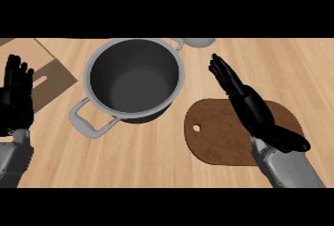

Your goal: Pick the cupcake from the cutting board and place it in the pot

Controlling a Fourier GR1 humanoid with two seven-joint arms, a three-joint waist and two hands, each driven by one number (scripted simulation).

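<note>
At the far left edge of the light wooden desk, the black left hand rested open, fingers straight and pointing up, holding nothing. To its right, well apart, stood the round grey metal pot with two loop handles, its dark inside in plain sight. Further right, the black right hand stretched flat and open, fingers straight, tips aimed toward the pot's rim, gripping nothing. Beneath that hand lay the brown rounded wooden cutting board. The cupcake could not be seen; whether the hand hid it could not be told.
</note>
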